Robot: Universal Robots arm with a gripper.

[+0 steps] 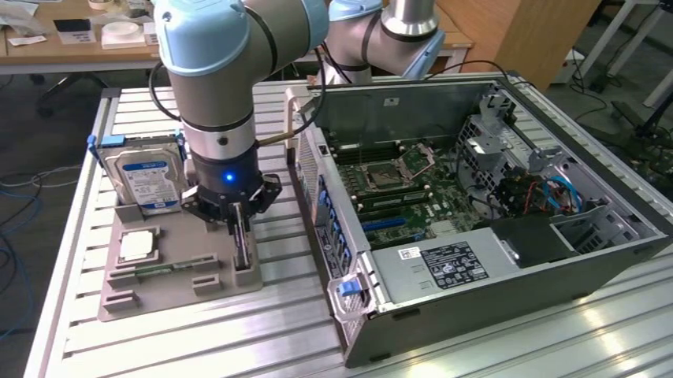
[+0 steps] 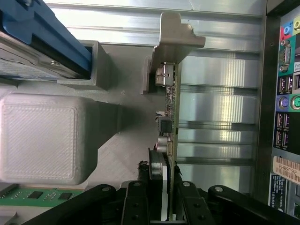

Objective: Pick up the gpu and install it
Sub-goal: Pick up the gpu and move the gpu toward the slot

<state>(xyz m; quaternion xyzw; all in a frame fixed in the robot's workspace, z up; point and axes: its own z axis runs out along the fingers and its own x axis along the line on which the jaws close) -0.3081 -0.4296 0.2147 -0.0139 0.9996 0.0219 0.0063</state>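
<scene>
Pincer [image 1: 238, 228] [image 2: 168, 171]: closed on the graphics card, one finger pressed against each face.
Graphics card [image 1: 244, 256] [image 2: 172, 93]: stood on edge in the grey holder [image 1: 169, 291].
Holder: set on the worktop [image 1: 210, 339], beside the opened computer case [image 1: 505, 260].

Setting: robotics lab, bench rigged for PC-assembly trials.

Evidence:
- A pale blue and grey industrial robot arm [image 1: 216, 71] stands over a worktop [image 1: 158, 346] built of slotted aluminium profile.
- A desktop tower [image 1: 494, 260] sits on the worktop with its side panel off and its motherboard [image 1: 405, 177] exposed.
- Beside the tower, a grey 3D-printed fixture [image 1: 158, 295] holds loose computer parts in fitted pockets: hard drive [image 1: 147, 177], processor [image 1: 138, 246], memory stick [image 1: 169, 269] and gpu [image 1: 244, 248].
- In the background are wooden desks [image 1: 63, 51] carrying small clutter, and loose cables [image 1: 16, 236] lie on the floor.
</scene>
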